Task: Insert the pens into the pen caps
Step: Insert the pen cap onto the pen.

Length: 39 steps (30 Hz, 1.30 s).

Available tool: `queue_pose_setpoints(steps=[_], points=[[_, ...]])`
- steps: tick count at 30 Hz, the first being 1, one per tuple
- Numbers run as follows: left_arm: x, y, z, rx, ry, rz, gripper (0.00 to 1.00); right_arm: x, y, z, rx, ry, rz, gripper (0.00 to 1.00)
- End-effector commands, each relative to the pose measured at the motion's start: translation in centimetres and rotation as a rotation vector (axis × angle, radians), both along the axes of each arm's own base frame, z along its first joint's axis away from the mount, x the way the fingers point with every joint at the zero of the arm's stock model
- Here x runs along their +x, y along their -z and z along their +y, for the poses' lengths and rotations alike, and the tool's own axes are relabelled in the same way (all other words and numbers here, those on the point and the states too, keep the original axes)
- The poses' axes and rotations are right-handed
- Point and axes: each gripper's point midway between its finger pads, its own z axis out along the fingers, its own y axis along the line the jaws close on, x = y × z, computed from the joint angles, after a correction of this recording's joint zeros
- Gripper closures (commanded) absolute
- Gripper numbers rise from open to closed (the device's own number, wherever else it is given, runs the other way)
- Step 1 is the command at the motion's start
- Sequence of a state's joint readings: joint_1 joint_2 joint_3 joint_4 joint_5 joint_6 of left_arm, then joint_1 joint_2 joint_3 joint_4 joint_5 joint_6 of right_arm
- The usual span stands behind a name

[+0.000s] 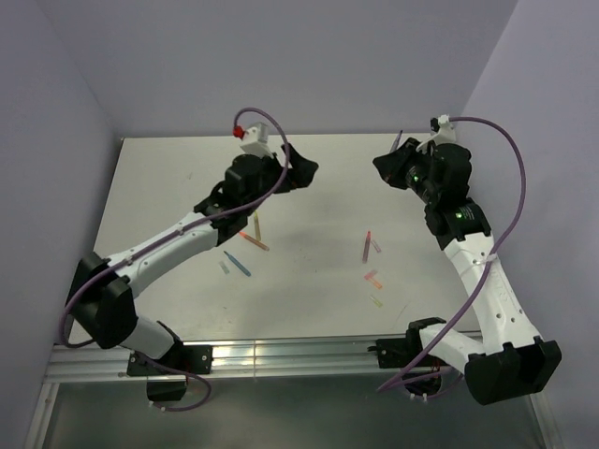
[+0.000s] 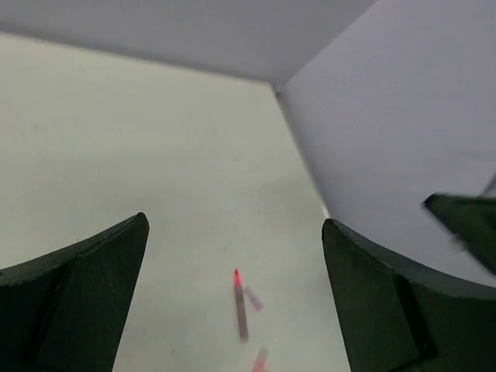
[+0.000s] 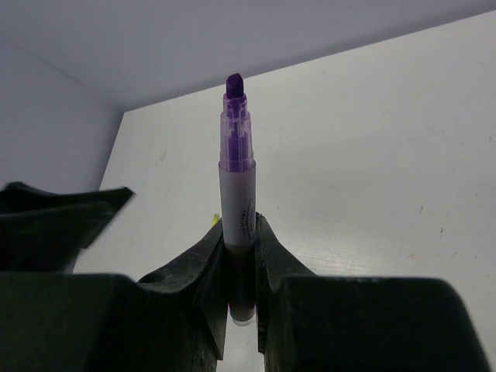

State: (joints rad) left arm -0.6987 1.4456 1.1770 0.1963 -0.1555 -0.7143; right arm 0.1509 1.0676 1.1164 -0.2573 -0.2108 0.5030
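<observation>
Lavender walls enclose a pale desk, and loose pens and caps are scattered across its middle. At the left, the left arm is stretched diagonally away from its base, with its wrist raised above the desk's far half. The left jaws are spread wide with nothing between them, presumably so that a cap can be fetched. Nearer the bases, an orange pen, a blue pen and a pale cap lie close together. Further right, a red pen lies with short caps nearby. At the right, the right arm is reared up near the wall. A grey-purple pen is pinched around its rear barrel by the right jaws, and its uncapped tip is left proud, seemingly so that a cap can be pushed on.
</observation>
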Motion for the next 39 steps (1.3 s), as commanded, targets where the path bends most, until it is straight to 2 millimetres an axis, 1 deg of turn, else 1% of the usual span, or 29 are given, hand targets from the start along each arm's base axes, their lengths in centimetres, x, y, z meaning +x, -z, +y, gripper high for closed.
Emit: queue_pose_setpoints(steps=[1,5,13,17,20,21,23,25,29,31,35,36,39], points=[[-0.8,3.4,-2.2,0.082,0.026,0.069,0.01,-0.7,-1.9,-0.2,-0.017,0.001,-0.048,1.00],[-0.6,5.9,-2.5,0.126,0.023,0.119,0.00,-0.8,-2.2,-0.3,-0.026,0.002,-0.051,1.00],[-1.8,7.7,-3.3,0.156,0.056,0.143,0.03,-0.6,-1.9,0.3,-0.006,-0.026,-0.038,1.00],[-2.2,8.0,-3.8,0.165,0.073,0.137,0.03,-0.6,-1.5,0.3,-0.010,-0.024,-0.027,1.00],[-2.4,8.2,-4.8,0.195,0.090,0.125,0.04,-0.7,-1.4,0.3,-0.009,-0.024,-0.022,1.00],[-2.8,8.3,-5.5,0.208,0.104,0.122,0.04,-0.7,-1.4,0.3,-0.006,-0.023,-0.022,1.00],[-2.9,8.8,-6.3,0.245,0.107,0.118,0.05,-0.8,-1.4,0.2,-0.007,-0.021,-0.018,1.00],[-3.6,9.1,-7.4,0.262,0.129,0.113,0.05,-0.9,-1.6,0.1,-0.011,-0.015,-0.022,1.00],[-4.2,10.4,-8.9,0.293,0.171,0.125,0.09,-1.4,-1.7,0.1,-0.016,-0.022,-0.024,1.00],[-4.6,10.7,-9.5,0.303,0.194,0.127,0.10,-1.6,-1.7,0.2,-0.019,-0.032,-0.026,1.00],[-5.0,11.7,-10.7,0.327,0.241,0.130,0.14,-2.1,-1.4,1.1,-0.008,-0.089,-0.033,1.00],[-5.1,12.0,-10.9,0.331,0.257,0.134,0.17,-2.4,-1.4,1.5,-0.001,-0.119,-0.037,1.00],[-5.1,13.0,-11.7,0.350,0.277,0.147,0.20,-3.0,-1.8,2.5,0.015,-0.185,-0.059,1.00]])
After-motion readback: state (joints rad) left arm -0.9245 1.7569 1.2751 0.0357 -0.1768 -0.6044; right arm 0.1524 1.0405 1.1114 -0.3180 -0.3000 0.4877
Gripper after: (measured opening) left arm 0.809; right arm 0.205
